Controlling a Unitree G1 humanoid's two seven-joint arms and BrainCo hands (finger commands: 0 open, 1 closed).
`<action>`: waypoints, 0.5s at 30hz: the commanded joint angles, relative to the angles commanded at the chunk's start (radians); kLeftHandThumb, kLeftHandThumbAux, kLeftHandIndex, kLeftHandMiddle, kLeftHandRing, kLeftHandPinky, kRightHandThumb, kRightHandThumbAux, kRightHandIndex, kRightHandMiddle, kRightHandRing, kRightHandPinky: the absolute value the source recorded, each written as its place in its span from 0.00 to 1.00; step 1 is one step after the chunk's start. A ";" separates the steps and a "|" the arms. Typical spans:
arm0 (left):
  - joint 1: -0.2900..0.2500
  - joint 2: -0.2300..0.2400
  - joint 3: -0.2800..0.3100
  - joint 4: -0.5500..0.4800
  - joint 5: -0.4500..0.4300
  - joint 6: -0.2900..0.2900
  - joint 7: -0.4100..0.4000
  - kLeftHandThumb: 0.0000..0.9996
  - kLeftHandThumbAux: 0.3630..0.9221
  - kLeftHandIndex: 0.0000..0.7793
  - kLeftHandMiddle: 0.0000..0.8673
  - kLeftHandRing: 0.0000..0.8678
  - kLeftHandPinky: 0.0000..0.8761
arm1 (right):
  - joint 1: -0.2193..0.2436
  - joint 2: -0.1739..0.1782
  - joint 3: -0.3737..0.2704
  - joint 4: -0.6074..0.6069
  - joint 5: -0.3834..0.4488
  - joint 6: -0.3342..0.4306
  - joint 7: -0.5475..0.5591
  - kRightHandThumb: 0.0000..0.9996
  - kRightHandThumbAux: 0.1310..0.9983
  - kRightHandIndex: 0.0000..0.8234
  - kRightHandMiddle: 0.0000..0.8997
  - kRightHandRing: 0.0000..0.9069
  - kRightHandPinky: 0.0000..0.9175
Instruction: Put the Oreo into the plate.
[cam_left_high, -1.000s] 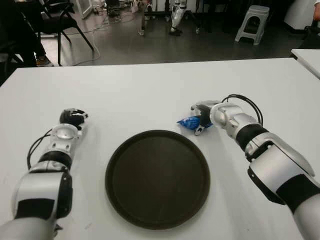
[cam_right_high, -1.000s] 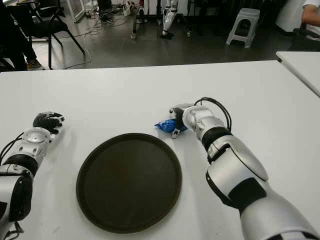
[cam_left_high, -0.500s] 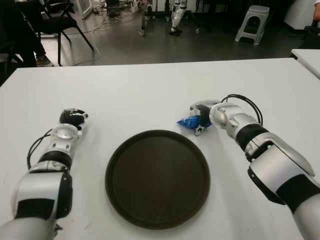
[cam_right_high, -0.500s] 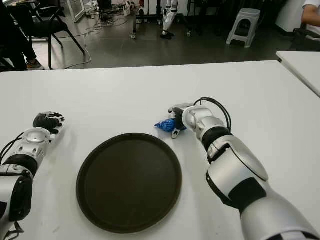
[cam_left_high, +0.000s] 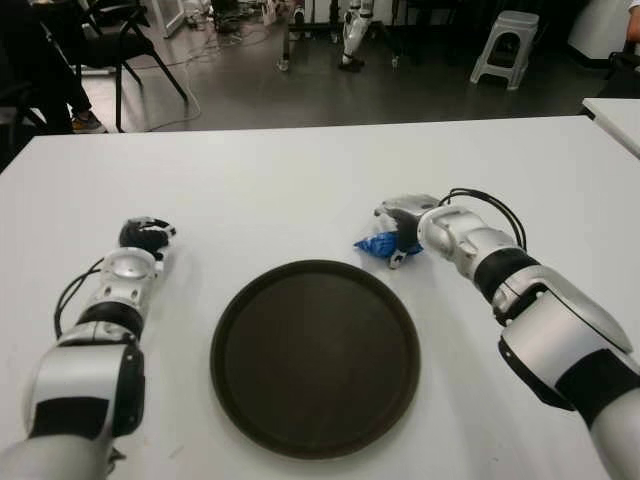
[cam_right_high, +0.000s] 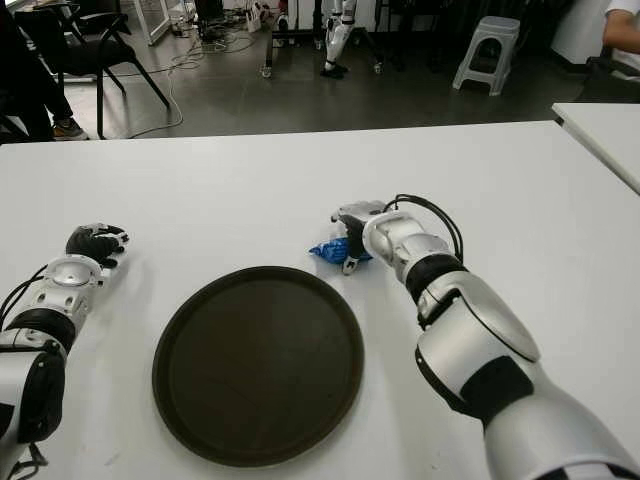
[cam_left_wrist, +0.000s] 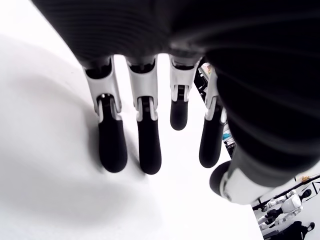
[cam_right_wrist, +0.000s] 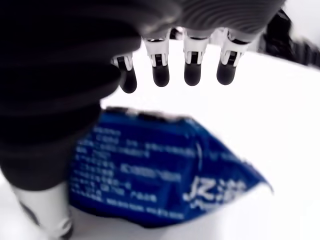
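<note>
The Oreo (cam_left_high: 377, 244) is a small blue packet lying on the white table just beyond the far right rim of the dark round plate (cam_left_high: 315, 360). My right hand (cam_left_high: 401, 233) is directly at the packet's right side. In the right wrist view the fingers (cam_right_wrist: 192, 70) stretch out straight over the Oreo (cam_right_wrist: 155, 172) and the thumb (cam_right_wrist: 42, 210) stands beside it, so the hand is open around the packet without clasping it. My left hand (cam_left_high: 146, 236) shows at the left of the plate, its fingers (cam_left_wrist: 145, 145) relaxed and holding nothing.
The white table (cam_left_high: 300, 180) runs well beyond the plate on all sides. A second white table corner (cam_left_high: 615, 115) shows at the far right. Chairs, a stool (cam_left_high: 505, 45) and cables stand on the floor behind.
My right hand has edged slightly farther from me at the packet; the Oreo has barely moved. The left hand is unchanged.
</note>
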 joint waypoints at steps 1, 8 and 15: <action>0.000 0.000 -0.001 0.000 0.001 0.000 0.001 0.68 0.65 0.51 0.19 0.20 0.21 | 0.001 0.001 0.000 0.001 0.000 0.001 -0.005 0.49 0.77 0.37 0.06 0.02 0.02; -0.001 0.003 -0.015 0.000 0.012 0.007 0.005 0.68 0.65 0.51 0.18 0.19 0.19 | 0.002 0.008 -0.010 0.005 0.012 0.020 -0.009 0.68 0.70 0.49 0.10 0.04 0.05; -0.004 0.005 -0.020 0.000 0.014 0.016 0.005 0.68 0.65 0.51 0.18 0.19 0.20 | 0.009 0.012 -0.017 0.003 0.016 0.036 -0.026 0.70 0.69 0.50 0.09 0.05 0.07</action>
